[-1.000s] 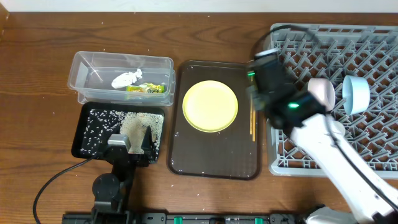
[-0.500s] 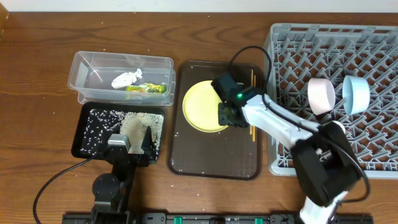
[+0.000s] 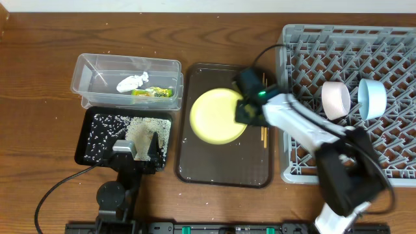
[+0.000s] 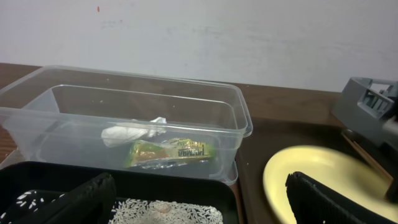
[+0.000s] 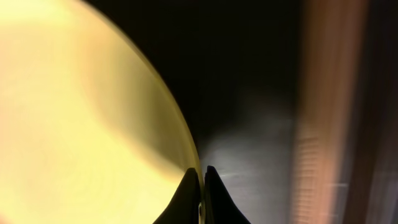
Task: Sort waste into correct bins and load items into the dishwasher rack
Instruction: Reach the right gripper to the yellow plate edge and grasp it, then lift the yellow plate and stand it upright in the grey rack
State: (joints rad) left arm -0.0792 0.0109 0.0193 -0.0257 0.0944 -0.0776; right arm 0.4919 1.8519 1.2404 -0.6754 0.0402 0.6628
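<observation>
Brown wooden tabletop (image 3: 39, 58) fills the overhead view. The right gripper (image 3: 242, 110) sits at the right edge of the yellow plate (image 3: 211, 117), which is on the dark brown serving tray (image 3: 221, 162). The plate reads slightly blurred, so I cannot tell whether it lies flat or is tipped up. Wooden chopsticks (image 3: 263, 134) lie just beside that edge, between the plate and the grey dishwasher rack (image 3: 338, 52). A pale pink bowl (image 3: 334, 99) and a light blue bowl (image 3: 372, 97) stand on edge in the rack. The left gripper (image 3: 138, 149) hangs over the near end of the black tray (image 3: 79, 140).

Left wrist view: the left fingers (image 4: 87, 202) are spread wide and hold nothing. A crumpled tissue (image 4: 134, 130) and a green-and-yellow wrapper (image 4: 171, 151) lie in the clear tub (image 4: 242, 121). Rice (image 4: 161, 211) covers the black tray's floor.

Right wrist view: the right fingertips (image 5: 185, 194) are nearly together, pinching only the plate's thin rim. A blurred brown band at the right may be the chopsticks; I cannot tell.

Risk, in my judgement:
- The grip bites a narrow strip of rim, so the plate could pivot or slide out once its weight hangs from it.
- The chopsticks lie close enough to be dragged or rolled off the tray.
- The plate may clip the rack's near wall if carried low.
- The plate may also knock the standing bowls.
</observation>
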